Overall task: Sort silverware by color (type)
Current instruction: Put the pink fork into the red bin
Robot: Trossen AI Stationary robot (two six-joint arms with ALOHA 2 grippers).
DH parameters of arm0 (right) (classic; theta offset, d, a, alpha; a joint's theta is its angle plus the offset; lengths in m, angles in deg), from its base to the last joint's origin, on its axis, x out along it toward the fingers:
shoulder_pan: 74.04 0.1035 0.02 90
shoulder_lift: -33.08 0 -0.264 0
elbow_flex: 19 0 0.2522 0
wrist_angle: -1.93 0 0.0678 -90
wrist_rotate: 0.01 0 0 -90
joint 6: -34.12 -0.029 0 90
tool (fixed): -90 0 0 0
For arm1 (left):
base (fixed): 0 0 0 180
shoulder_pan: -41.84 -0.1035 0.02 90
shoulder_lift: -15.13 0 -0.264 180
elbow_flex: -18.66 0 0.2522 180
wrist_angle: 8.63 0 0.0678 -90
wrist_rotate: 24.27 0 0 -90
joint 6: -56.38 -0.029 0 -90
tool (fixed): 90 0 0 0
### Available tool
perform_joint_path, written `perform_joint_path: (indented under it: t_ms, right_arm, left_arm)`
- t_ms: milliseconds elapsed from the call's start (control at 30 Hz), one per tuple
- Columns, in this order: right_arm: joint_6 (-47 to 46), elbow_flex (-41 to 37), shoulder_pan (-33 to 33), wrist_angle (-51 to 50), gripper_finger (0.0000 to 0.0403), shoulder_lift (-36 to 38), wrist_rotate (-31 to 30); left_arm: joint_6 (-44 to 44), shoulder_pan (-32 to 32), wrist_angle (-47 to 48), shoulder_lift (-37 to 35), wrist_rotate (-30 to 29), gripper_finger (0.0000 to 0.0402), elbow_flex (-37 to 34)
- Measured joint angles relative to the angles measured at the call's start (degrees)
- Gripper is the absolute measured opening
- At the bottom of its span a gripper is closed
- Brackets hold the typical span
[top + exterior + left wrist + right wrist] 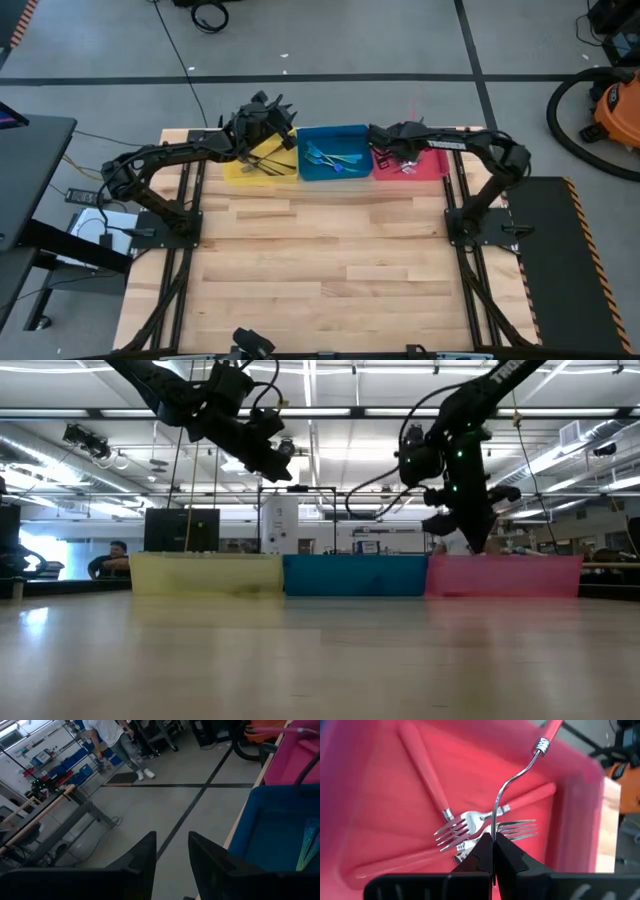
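The right gripper [492, 845] hangs inside the pink bin [432, 166], its fingers clamped on the tines of a pink-handled fork [520, 770] above other pink forks [427, 787]. The left gripper [172, 855], fingers apart and empty, hovers over the yellow bin [262, 166], two bins from the pink one.

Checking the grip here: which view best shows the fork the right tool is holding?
The right wrist view: the pink-handled fork fills the picture, pinched by its tines in the right tool above the pink bin. The high view shows only tiny shapes there; the low view hides it behind the bin wall; the left wrist view misses it.
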Motion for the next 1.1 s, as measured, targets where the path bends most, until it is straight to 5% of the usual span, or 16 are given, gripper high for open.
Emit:
perform_joint_path:
  t_ms: [500,1100]
  right_arm:
    - [2.82,0.02,-4.88,3.34,0.0010,-10.68,5.28]
    - [8.08,-0.02,-5.16,6.13,0.0064,-9.66,7.60]
  left_arm:
    - [0.42,0.00,2.38,0.00,-0.02,0.0119,0.00]
    - [0.45,0.00,2.39,0.00,-0.02,0.0119,0.00]
